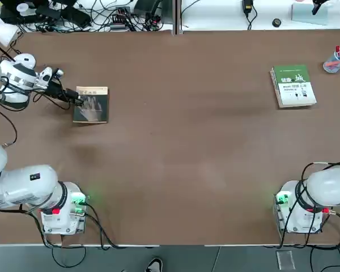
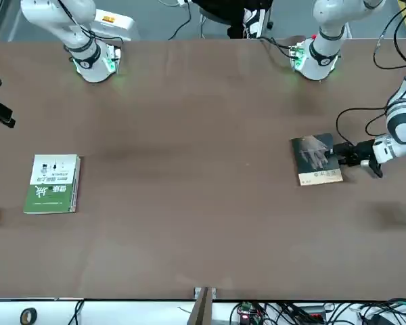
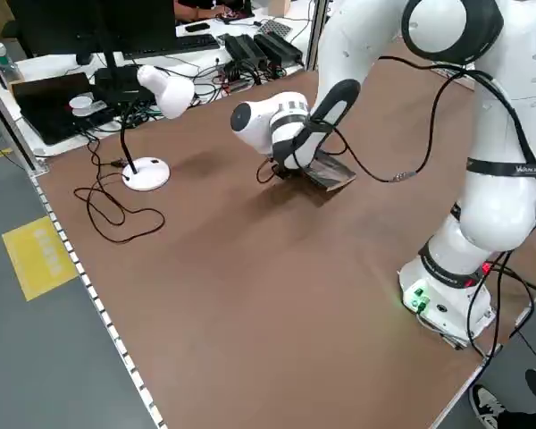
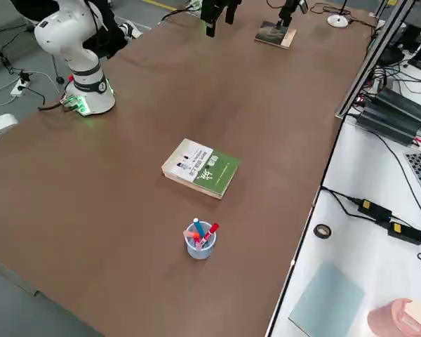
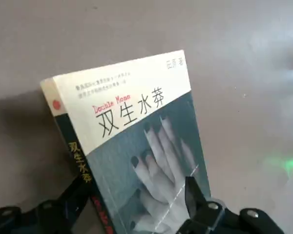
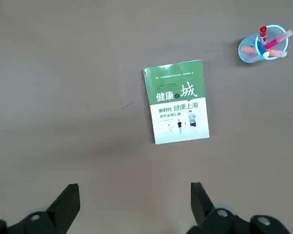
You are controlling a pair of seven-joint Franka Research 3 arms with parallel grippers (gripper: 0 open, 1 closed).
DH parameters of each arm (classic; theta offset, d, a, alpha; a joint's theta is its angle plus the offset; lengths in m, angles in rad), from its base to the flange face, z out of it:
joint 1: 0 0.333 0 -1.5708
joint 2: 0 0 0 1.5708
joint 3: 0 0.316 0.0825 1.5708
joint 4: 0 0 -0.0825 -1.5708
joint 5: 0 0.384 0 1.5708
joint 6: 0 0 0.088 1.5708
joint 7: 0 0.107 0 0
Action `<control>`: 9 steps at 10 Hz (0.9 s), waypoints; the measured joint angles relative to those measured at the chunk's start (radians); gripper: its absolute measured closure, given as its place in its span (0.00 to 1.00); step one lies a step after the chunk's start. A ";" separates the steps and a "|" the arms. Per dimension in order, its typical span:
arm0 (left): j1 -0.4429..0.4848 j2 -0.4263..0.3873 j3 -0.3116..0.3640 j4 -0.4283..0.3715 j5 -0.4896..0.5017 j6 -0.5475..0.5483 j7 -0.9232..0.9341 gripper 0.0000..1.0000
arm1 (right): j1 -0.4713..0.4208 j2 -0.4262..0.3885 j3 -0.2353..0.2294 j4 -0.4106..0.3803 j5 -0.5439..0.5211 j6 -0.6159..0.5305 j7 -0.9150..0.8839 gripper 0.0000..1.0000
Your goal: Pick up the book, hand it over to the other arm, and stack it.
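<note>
The book (image 1: 92, 105) lies on the brown table (image 1: 187, 141) at the far left, a dark cover with a pale hand and a light band of text (image 5: 136, 126). My left gripper (image 1: 79, 97) reaches in at a slant from the book's left edge. Its jaws are open and straddle that edge, one finger (image 5: 195, 195) over the cover and the other (image 5: 75, 187) by the spine. From the front the book (image 2: 316, 159) meets the gripper (image 2: 338, 157) at its side. My right gripper (image 6: 134, 190) hangs open high over the table's right side, holding nothing.
A green-and-white book (image 1: 293, 86) lies flat at the far right, directly below the right wrist camera (image 6: 176, 101). A clear cup of pens (image 1: 335, 59) stands beyond it near the edge. A white desk lamp (image 3: 152, 134) and cables sit at the left end.
</note>
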State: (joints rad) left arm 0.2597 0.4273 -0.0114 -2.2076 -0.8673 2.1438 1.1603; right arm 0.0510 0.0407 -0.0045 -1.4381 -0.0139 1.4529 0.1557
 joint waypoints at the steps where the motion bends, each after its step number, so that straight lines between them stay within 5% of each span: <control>1: 0.000 0.002 0.000 0.004 0.000 0.000 0.000 0.18 | 0.000 0.000 0.000 0.000 0.000 0.000 0.000 0.00; 9: 0.000 0.023 0.000 0.026 0.000 0.000 0.002 0.54 | 0.000 0.000 0.000 0.000 0.000 0.000 0.000 0.00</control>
State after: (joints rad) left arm 0.2601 0.4502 -0.0118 -2.1819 -0.8673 2.1434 1.1619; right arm 0.0510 0.0407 -0.0045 -1.4381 -0.0139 1.4528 0.1556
